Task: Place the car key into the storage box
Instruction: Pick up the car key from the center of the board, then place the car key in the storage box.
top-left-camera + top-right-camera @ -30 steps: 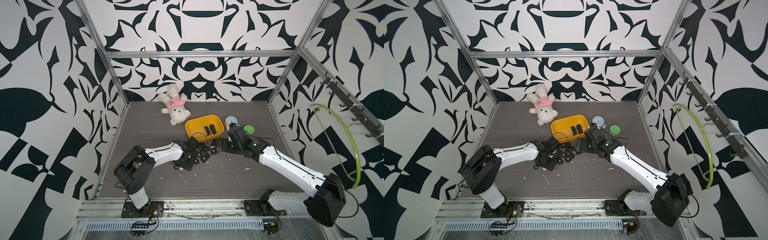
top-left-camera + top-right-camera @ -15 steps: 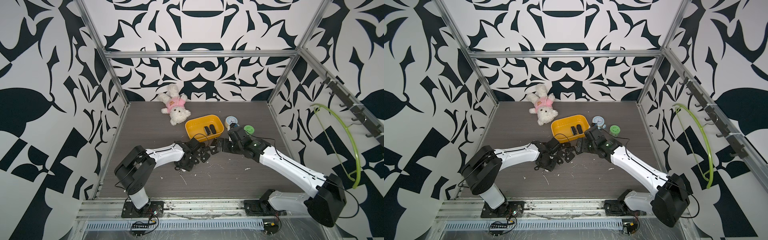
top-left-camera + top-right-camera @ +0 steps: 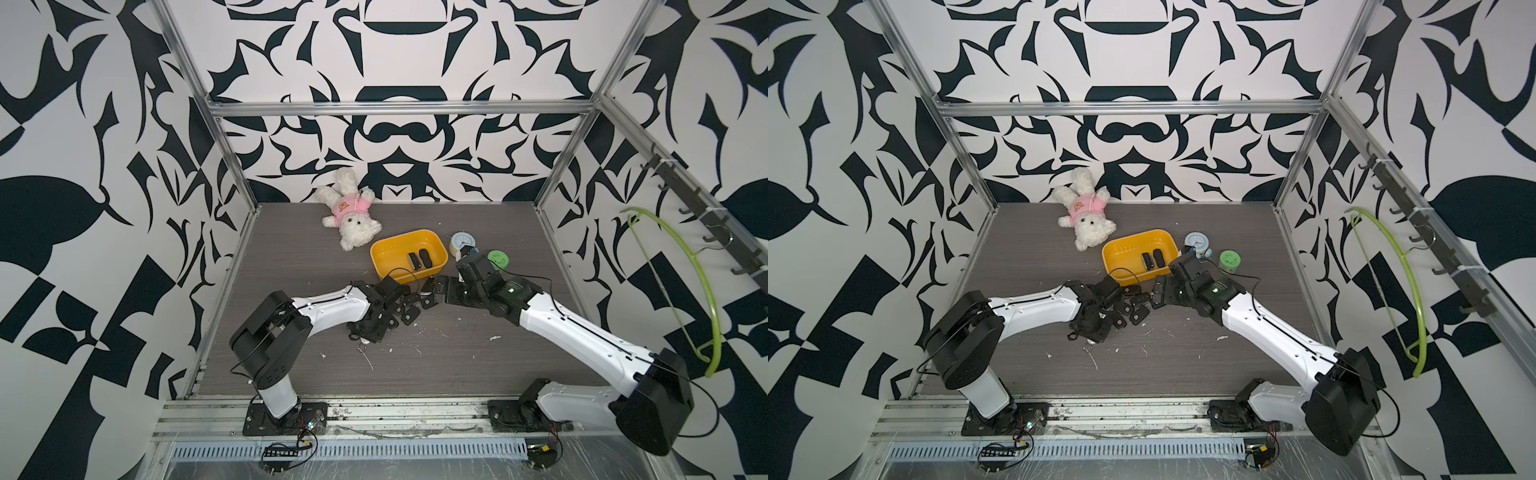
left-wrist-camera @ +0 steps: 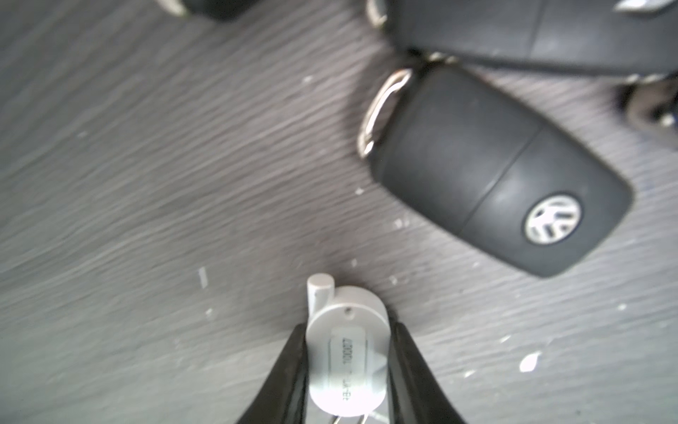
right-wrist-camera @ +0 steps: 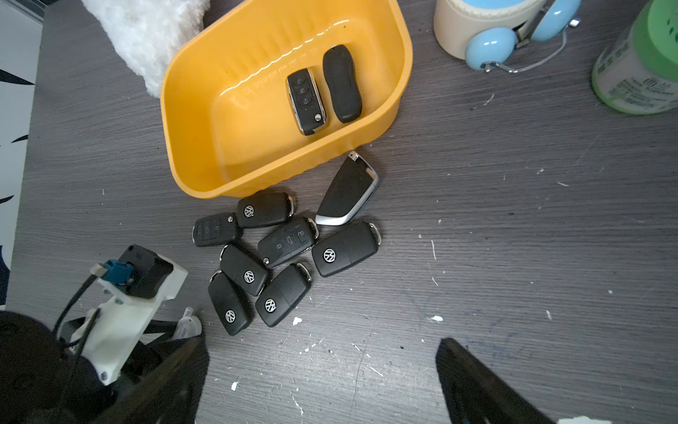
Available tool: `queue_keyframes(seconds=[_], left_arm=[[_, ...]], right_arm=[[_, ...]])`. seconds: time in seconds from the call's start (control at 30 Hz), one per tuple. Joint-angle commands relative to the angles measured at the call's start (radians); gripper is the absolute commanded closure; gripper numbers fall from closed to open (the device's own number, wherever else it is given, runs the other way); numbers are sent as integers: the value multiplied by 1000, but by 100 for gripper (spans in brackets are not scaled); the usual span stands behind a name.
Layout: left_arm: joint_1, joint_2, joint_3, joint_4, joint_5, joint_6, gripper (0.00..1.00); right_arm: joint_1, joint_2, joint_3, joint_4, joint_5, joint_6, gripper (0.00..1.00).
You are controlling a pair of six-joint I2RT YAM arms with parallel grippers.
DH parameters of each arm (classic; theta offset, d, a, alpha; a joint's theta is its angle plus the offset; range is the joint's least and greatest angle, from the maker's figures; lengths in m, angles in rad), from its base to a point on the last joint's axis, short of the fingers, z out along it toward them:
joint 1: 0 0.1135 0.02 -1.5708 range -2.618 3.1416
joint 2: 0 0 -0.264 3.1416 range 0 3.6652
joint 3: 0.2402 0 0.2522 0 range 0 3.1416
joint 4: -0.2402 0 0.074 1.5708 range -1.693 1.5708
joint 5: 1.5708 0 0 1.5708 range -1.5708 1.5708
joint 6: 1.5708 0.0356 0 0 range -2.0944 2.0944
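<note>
The storage box (image 3: pixel 386 249) (image 3: pixel 1119 253) (image 5: pixel 227 121) is a yellow-orange tub mid-table with two black car keys (image 5: pixel 323 91) inside. Several more black car keys (image 3: pixel 405 309) (image 3: pixel 1131 309) (image 5: pixel 271 249) lie in a heap just in front of it. My left gripper (image 4: pixel 346 367) (image 3: pixel 365 336) is low at the near-left edge of the heap, shut on a small white round tag (image 4: pixel 346 352) (image 5: pixel 187 326). One key with a round silver logo (image 4: pixel 495 176) lies close by, apart from the jaws. My right gripper (image 5: pixel 323 370) (image 3: pixel 432 291) hovers open and holds nothing, beside the heap.
A white plush toy (image 3: pixel 351 212) lies behind the box. An alarm clock (image 3: pixel 462 243) and a green-lidded jar (image 3: pixel 498 259) stand to its right, close to my right arm. A green hanger (image 3: pixel 681 266) hangs on the right wall. White crumbs dot the table.
My left jaws have closed onto the white tag. Neither arm has visibly shifted, and the right jaws stay wide.
</note>
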Motion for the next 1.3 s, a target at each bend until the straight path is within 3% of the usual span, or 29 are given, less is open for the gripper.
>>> queue_keyframes(seconds=[0.0,0.1,0.43,0.6,0.83,1.07,1.27], left_arm=[[0,-65,60,-97,-37,13,95],[5,-97,116,-119,-52,10,100],[50,-69,346,-79,-116,-69,100],[55,30,506,2,-217,-97,100],[90,237,738,-7,-243,-115,100],[154,337,757,77,-179,-269,100],[167,413,774,90,-173,-329,100]], right_arm=[[5,-11,0,-9,27,-12,0],[6,-3,5,-10,28,-15,0],[6,-15,12,-28,62,-16,0],[5,-10,13,-28,63,-14,0],[5,-9,11,-30,65,-14,0],[5,-33,-12,-29,63,-3,0],[5,-50,-29,-34,71,4,0]])
